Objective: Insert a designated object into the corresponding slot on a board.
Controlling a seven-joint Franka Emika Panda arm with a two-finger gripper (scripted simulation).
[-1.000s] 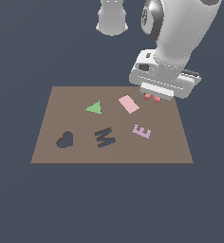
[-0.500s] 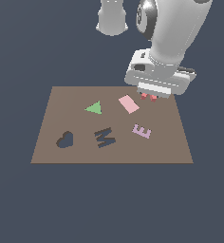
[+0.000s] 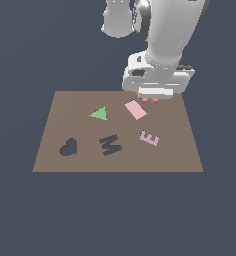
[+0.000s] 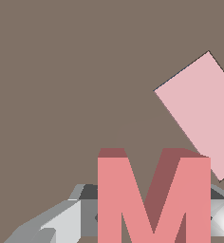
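Fingers point(image 3: 150, 100) closed on the red M point(image 3: 150, 100), seen only as a sliver of red under the white hand in the exterior view, filling the near part of the wrist view point(image 4: 154, 199) with grey finger parts on both sides of it. Held above the brown board point(image 3: 65, 102), over its far edge toward the exterior view's right, just beside the pink rectangle point(image 3: 135, 109); whether touching the board or lifted clear, cannot tell. Same pink rectangle point(image 4: 201, 111) close beside the block in the wrist view, lying flat and turned at an angle. Dark M-shaped slot point(image 3: 110, 144) near the middle of the board, open, well apart from the held block. Lilac E point(image 3: 149, 138) just to the slot's right in the exterior view, dark heart cutout point(image 3: 68, 147) to its left, green triangle point(image 3: 99, 114) farther back.
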